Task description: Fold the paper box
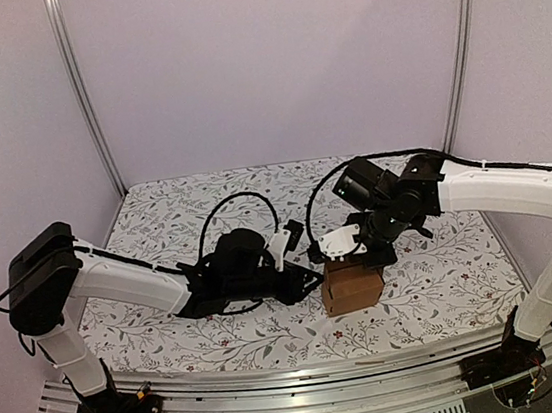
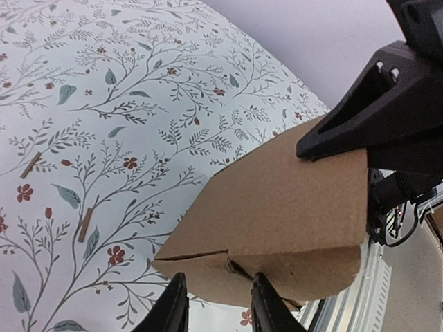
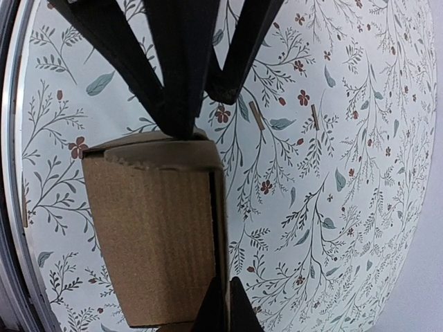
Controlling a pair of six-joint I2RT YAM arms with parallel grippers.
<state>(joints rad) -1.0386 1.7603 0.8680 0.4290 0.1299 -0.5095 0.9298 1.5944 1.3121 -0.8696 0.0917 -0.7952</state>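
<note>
Cardboard looks nearly closed: the paper box (image 1: 355,287) stands directly under my right gripper (image 3: 223,294), whose fingers (image 3: 213,312) are pressed together at its top edge; my left gripper (image 2: 218,282), fingers (image 2: 173,308) slightly apart, straddles the box's left side, and I cannot tell whether it pinches

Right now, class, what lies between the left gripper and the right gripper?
The paper box: in the left wrist view its brown panel spans from the left gripper to the right gripper.
</note>
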